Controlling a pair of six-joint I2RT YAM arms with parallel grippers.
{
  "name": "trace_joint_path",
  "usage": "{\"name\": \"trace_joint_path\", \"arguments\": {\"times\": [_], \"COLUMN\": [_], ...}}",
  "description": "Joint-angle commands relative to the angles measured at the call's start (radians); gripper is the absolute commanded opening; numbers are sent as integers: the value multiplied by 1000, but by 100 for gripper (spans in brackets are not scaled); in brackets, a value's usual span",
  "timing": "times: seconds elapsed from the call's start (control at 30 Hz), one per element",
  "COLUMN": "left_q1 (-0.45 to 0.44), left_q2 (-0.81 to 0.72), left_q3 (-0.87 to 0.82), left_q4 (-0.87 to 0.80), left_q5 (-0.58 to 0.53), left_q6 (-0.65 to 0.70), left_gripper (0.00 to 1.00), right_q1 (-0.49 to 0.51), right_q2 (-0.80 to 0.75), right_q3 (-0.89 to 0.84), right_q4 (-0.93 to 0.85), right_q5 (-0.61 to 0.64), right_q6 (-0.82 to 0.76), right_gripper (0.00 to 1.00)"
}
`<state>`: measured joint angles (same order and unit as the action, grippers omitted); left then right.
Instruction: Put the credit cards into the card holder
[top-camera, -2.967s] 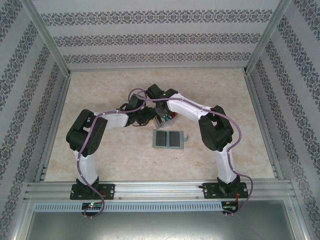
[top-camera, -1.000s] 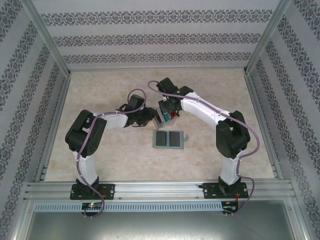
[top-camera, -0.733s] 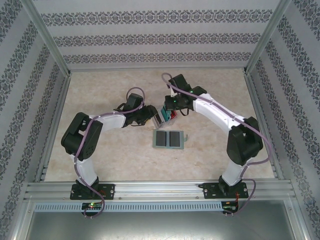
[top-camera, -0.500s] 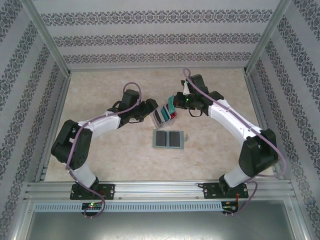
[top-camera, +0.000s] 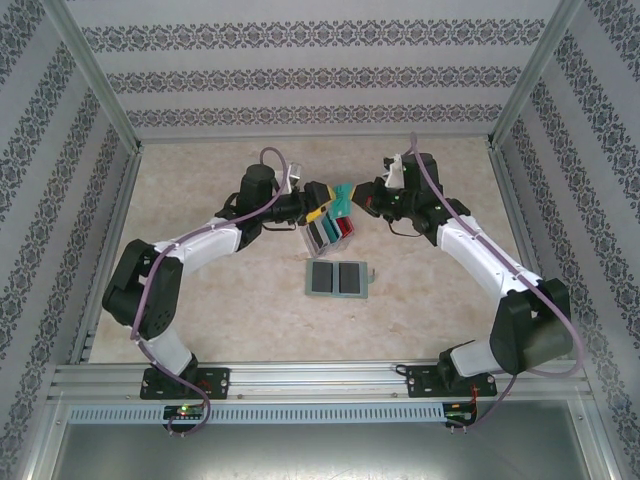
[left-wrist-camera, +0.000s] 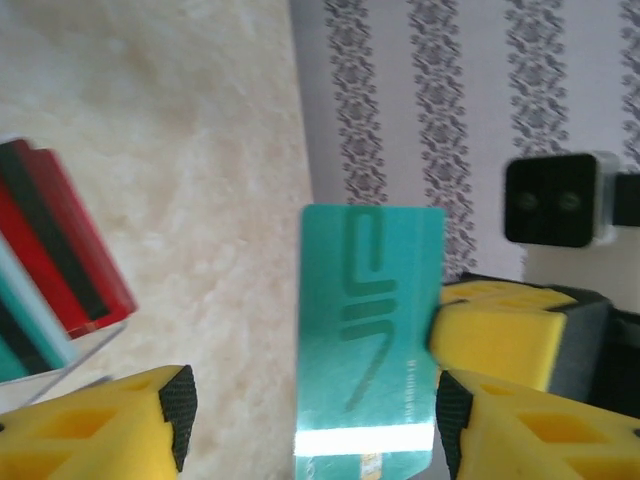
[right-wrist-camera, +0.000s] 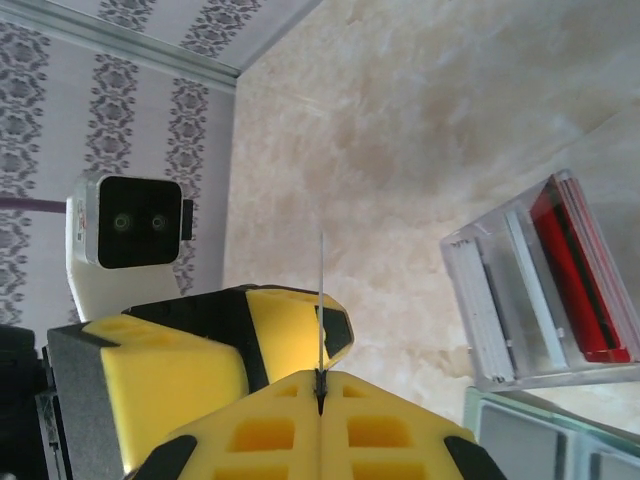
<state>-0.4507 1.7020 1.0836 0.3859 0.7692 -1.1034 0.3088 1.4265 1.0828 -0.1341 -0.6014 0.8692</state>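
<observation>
My right gripper (top-camera: 360, 199) is shut on a teal-green credit card (top-camera: 343, 193) and holds it in the air above the back of the table. In the right wrist view the card (right-wrist-camera: 321, 300) shows edge-on, pinched at my right gripper (right-wrist-camera: 320, 385). My left gripper (top-camera: 320, 196) is open, and the card (left-wrist-camera: 370, 330) stands between its spread jaws with a gap on the left side. The grey-green card holder (top-camera: 337, 278) lies open and flat on the table. More red, teal and dark cards (left-wrist-camera: 55, 275) stand in the clear slotted tray (top-camera: 328, 235).
The clear tray (right-wrist-camera: 520, 300) sits just behind the card holder (right-wrist-camera: 545, 440), below both grippers. Patterned walls and an aluminium frame enclose the marble-look table (top-camera: 210, 290). The right arm's wrist camera (left-wrist-camera: 555, 200) faces the left one closely.
The right gripper lifted a teal card out of the tray and swung up and right. The left gripper rose from beside the tray and brought its open jaws around that card.
</observation>
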Motion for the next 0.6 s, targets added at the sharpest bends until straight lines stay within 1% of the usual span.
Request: {"name": "trace_joint_path", "arguments": {"times": [0.0, 0.03, 0.13, 0.17, 0.23, 0.3, 0.37, 0.4, 0.57], "left_q1": [-12, -12, -13, -12, -11, -11, -12, -12, -11], "left_q2": [22, 22, 13, 6, -4, -9, -8, -6, 12], "left_q3": [26, 26, 23, 20, 14, 9, 4, 1, -7], "left_q4": [169, 170, 175, 168, 149, 146, 161, 174, 291], "left_q5": [102, 103, 96, 88, 72, 62, 63, 69, 94], "left_q6": [-68, -72, -79, -80, -76, -86, -103, -117, -218], "left_gripper": [59, 56, 41, 32, 21, 10, 2, 0, 0], "right_q1": [-16, -17, -20, -22, -29, -34, -36, -37, -41], "right_q2": [-1, 2, 4, 4, 1, 0, -2, -1, 12], "right_q3": [-19, -23, -30, -33, -39, -43, -48, -51, -52], "right_q4": [107, 124, 137, 136, 140, 146, 165, 181, 240], "right_q5": [-105, -118, -126, -126, -131, -147, -172, -193, -261], "right_q6": [72, 85, 95, 96, 104, 109, 116, 121, 154], "right_gripper": [3, 3, 4, 5, 7, 12, 19, 20, 26]}}
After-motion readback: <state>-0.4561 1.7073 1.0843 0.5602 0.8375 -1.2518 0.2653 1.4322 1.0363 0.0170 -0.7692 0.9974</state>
